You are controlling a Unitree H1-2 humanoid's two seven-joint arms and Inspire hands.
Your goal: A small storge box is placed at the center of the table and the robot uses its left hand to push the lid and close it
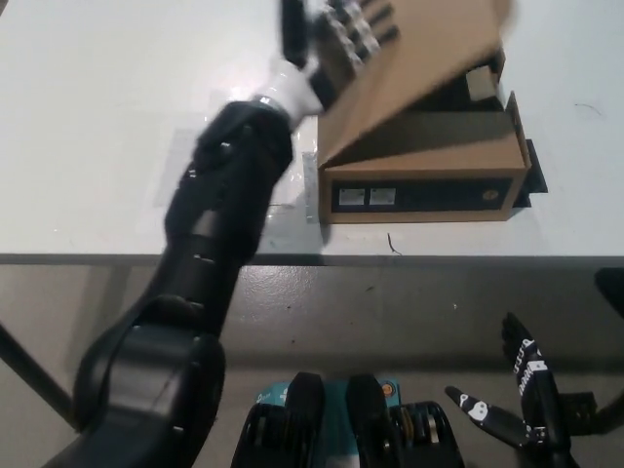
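One big white counter (97, 146) fills the top half of the picture. A brown cardboard storage box (419, 180) sits on it, right of the middle, close to the front edge. Its dark front wall has two small white stickers (366, 197). The lid (419, 54) is a wide brown flap. It leans tilted over the box, partly covering the opening, with a gap on the right side. The left hand (336, 34) is at the top middle of the picture, fingers spread flat against the lid. The right hand (517, 400) rests low at the bottom right, fingers spread and holding nothing.
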